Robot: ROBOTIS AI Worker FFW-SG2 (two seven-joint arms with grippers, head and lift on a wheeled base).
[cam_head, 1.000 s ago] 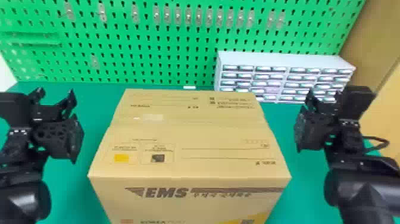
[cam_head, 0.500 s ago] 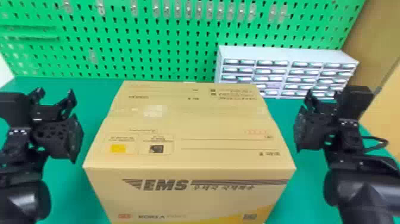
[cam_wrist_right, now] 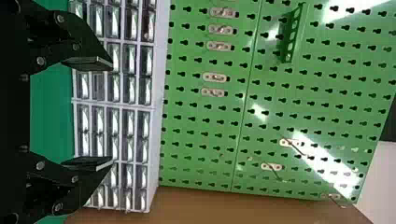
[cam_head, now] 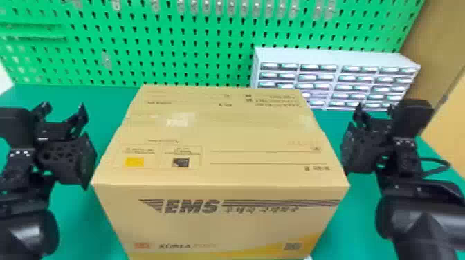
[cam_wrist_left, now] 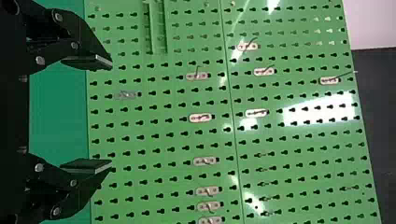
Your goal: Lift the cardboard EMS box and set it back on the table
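My left gripper [cam_head: 63, 108] at left and right gripper [cam_head: 374, 110] at right gape wide, empty. The EMS box [cam_head: 221, 228], lower centre, bears dark lettering [cam_head: 192, 206] in front.

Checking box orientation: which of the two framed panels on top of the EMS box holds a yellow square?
The left panel, nearer the left end effector. Its square is yellow; the right panel holds a dark one.

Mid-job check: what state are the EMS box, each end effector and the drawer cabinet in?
EMS box: closed on top, lettering upright
Left end effector: open, nothing between its fingers
Right end effector: open, nothing between its fingers
Drawer cabinet: standing, drawers look shut
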